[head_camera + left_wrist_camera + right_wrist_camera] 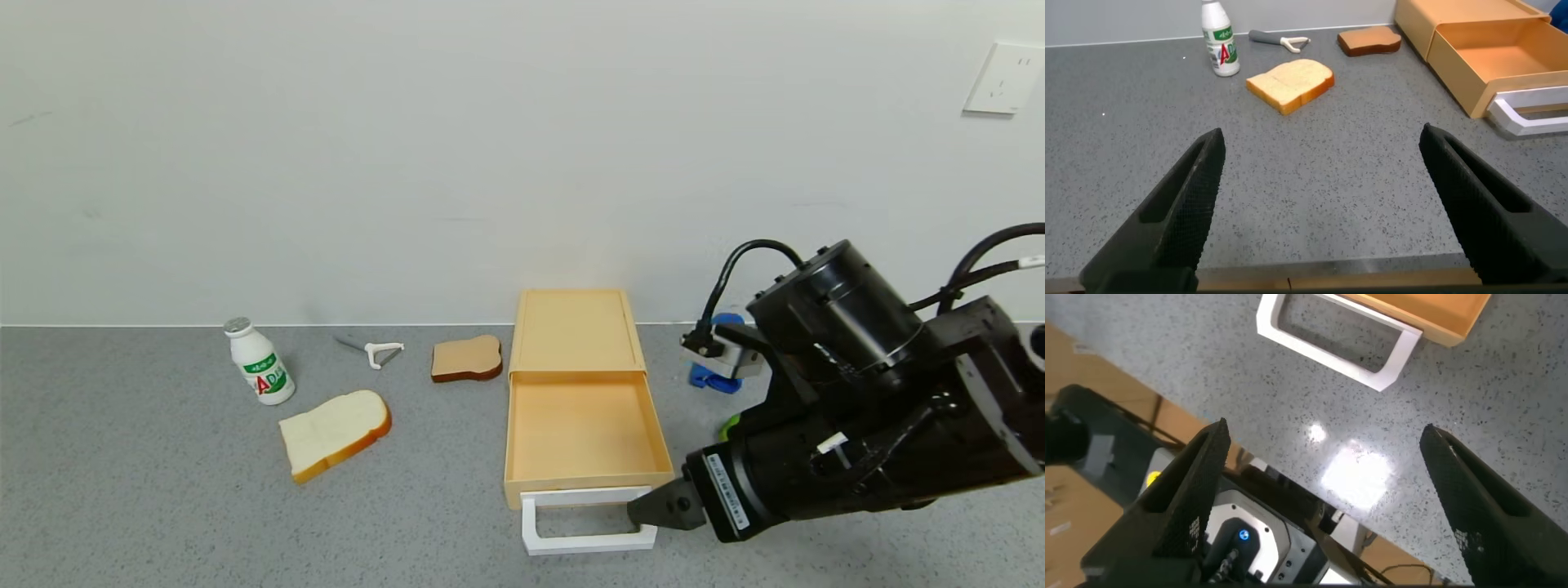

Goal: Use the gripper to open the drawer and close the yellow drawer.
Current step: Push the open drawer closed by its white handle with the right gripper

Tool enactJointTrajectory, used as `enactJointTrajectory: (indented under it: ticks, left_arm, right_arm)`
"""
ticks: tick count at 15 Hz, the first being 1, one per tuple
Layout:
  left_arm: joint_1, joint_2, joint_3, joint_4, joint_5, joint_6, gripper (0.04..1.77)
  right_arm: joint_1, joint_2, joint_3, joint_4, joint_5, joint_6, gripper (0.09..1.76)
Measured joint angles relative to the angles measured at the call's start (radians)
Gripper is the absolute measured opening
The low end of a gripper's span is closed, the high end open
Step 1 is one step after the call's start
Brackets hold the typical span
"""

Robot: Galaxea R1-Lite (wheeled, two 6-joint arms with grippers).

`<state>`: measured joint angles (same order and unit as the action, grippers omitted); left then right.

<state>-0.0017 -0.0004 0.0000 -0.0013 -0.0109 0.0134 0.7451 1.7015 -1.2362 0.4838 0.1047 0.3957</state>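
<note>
The pale yellow drawer (581, 429) stands pulled out of its flat yellow box (574, 331), with nothing inside. Its white loop handle (588, 543) lies at the front. My right gripper (653, 506) hovers at the handle's right end, open and holding nothing. In the right wrist view the gripper (1323, 498) has its jaws wide apart, with the handle (1319, 355) beyond the fingertips, not between them. My left gripper (1319, 204) is open and empty over the table's front edge, out of the head view; the drawer (1503, 61) and handle (1527, 122) lie far off to its side.
Left of the box lie a brown bread slice (466, 359), a white bread slice (335, 433), a peeler (374, 351) and a white milk bottle (260, 362). A blue object (718, 371) sits behind my right arm. The wall runs close behind the box.
</note>
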Motion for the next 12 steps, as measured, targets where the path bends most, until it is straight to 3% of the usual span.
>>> enactJointTrajectory:
  ticks: [7,12]
  left_arm:
    - [0.000,0.000,0.000,0.000,0.000,0.000,1.72]
    - [0.000,0.000,0.000,0.000,0.000,0.000,1.72]
  right_arm:
    - [0.121,0.252,-0.190,0.037,-0.189,0.124,1.71]
    - [0.141,0.416,-0.387,0.181,-0.252,0.207,1.71]
